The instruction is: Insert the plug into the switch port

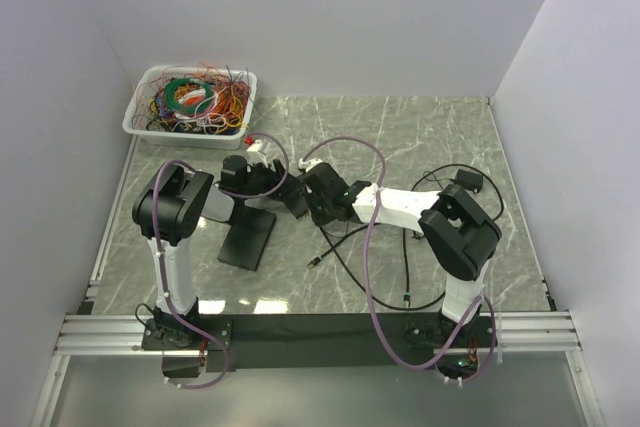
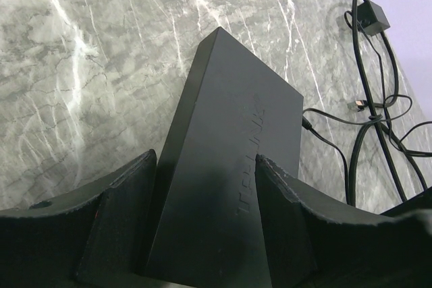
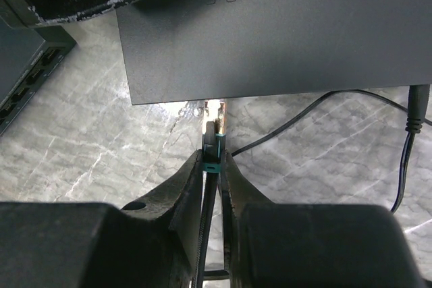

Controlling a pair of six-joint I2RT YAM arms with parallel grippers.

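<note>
My left gripper [image 2: 204, 161] is part open around a black TP-LINK switch [image 2: 233, 133] and grips its near end by both sides. In the top view the left gripper [image 1: 258, 177] holds this switch [image 1: 292, 199] mid-table. My right gripper [image 3: 214, 160] is shut on the plug [image 3: 214, 133], which has a teal boot and a clear tip. The tip touches the near edge of the switch [image 3: 283, 32]. I cannot tell whether it is inside a port. In the top view the right gripper [image 1: 315, 197] sits right against the switch.
A second black switch [image 1: 248, 237] lies flat near the left arm; its ports show in the right wrist view [image 3: 23, 75]. A white bin of coloured wires [image 1: 190, 99] stands at the back left. A black power adapter [image 1: 468, 179] and loose black cables [image 1: 345, 252] lie on the right.
</note>
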